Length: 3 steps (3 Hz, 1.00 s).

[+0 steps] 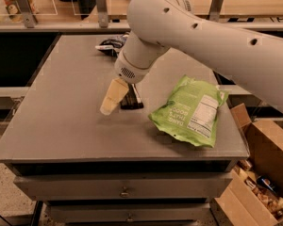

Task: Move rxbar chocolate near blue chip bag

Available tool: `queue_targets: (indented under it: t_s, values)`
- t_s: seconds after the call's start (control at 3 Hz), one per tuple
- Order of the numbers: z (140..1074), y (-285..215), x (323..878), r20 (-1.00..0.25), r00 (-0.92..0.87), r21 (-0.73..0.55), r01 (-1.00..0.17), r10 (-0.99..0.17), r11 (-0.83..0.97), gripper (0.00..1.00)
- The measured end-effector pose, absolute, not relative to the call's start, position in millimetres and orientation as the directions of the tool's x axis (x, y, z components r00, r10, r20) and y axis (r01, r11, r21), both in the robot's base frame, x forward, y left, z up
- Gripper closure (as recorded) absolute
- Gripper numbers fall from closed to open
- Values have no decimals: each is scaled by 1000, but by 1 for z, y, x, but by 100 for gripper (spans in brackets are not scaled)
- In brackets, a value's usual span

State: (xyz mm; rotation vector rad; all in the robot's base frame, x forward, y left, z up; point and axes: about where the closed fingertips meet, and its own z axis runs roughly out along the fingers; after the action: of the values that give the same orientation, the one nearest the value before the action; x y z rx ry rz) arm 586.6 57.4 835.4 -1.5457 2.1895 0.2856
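Pincer low over desk centre, its opening not discernible, rxbar chocolate flat just at its 3 o'clock, blue chip bag at 12 o'clock, lime-green bag at 4 o'clock.

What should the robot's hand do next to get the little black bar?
Probably slide the gripper sideways over the small flat black-wrapped rxbar chocolate: it sits just beside the bar, not on it. The dark blue glossy chip bag lies farther back.
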Motion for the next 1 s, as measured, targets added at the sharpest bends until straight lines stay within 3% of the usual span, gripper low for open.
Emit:
queue_targets:
  t_s: [1.0]
  values:
    - [805,36,595,-389,-391,-69,-890,-834,450,0]
